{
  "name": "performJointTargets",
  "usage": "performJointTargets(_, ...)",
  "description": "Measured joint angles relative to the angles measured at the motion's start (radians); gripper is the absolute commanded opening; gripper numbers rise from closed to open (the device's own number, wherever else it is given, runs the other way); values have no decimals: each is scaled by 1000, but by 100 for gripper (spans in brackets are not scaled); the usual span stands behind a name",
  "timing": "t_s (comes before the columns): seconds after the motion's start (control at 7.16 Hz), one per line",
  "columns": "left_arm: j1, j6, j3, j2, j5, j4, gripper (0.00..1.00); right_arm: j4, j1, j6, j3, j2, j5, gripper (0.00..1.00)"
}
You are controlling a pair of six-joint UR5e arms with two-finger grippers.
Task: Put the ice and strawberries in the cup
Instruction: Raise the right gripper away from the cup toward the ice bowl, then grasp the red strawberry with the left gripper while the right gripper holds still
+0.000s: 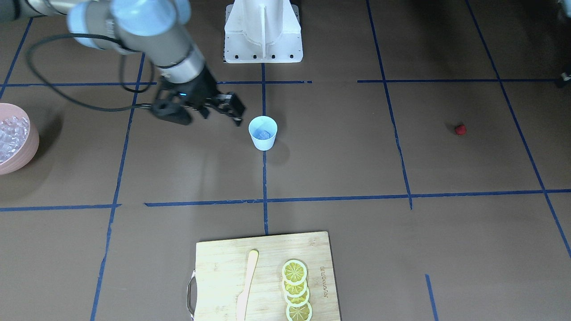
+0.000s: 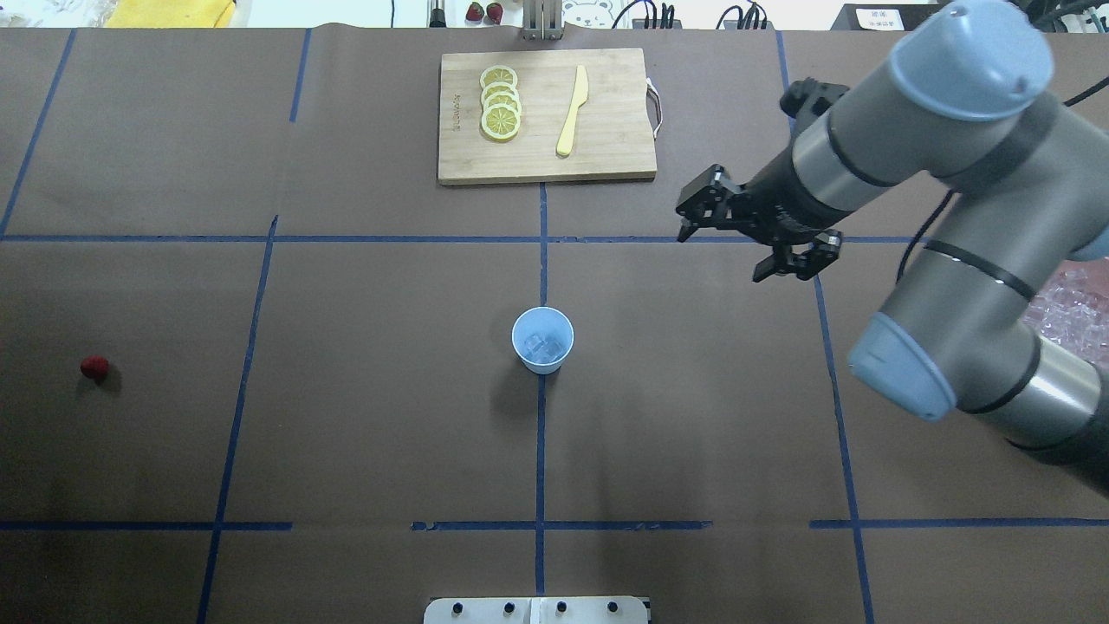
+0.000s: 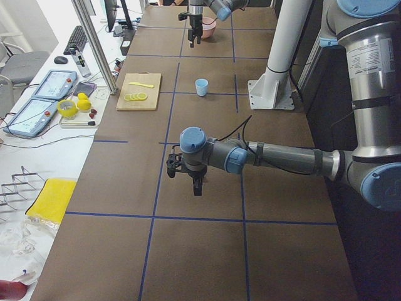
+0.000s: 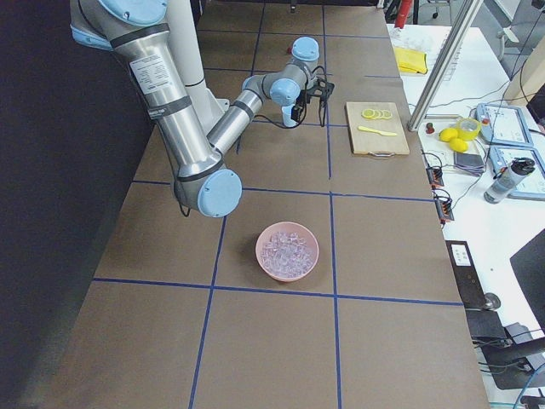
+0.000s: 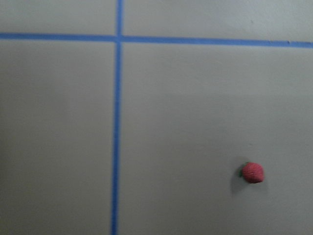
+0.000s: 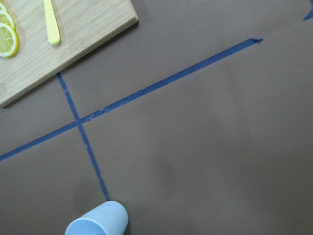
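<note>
The pale blue cup (image 2: 542, 340) stands upright at the table's middle, with clear ice cubes (image 2: 541, 347) inside it. It also shows in the front view (image 1: 262, 132) and at the bottom edge of the right wrist view (image 6: 98, 223). My right gripper (image 2: 726, 251) is open and empty, above the table to the right of the cup and apart from it. The small red strawberry (image 2: 94, 367) lies on the table far to the left, and shows in the left wrist view (image 5: 253, 172). My left gripper (image 3: 185, 182) shows only in the exterior left view; I cannot tell whether it is open or shut.
A pink bowl (image 4: 288, 250) full of ice stands at the table's right end, partly behind my right arm in the overhead view. A wooden cutting board (image 2: 606, 165) at the far middle holds lemon slices (image 2: 501, 102) and a yellow knife (image 2: 572, 111). Blue tape lines cross the brown table.
</note>
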Motion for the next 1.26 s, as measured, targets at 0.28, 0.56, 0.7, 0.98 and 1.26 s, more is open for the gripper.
performJointTargets(0.28,140,-187,24,-8,89,-125,100,-10,42,-96,71,-109,22,100)
performJointTargets(0.56,244,-291,99,-57,166,-233,100,-11,65,-151,113,-171,29,100)
performJointTargets(0.7,264,-325,144,-85,176,-280,100,-11,69,-171,124,-190,30,100)
performJointTargets(0.98,298,-377,189,-123,182,-325,100,-11,68,-183,129,-199,31,100)
performJointTargets(1.26,335,-395,218,-133,203,-358,100,-11,62,-185,129,-196,31,100)
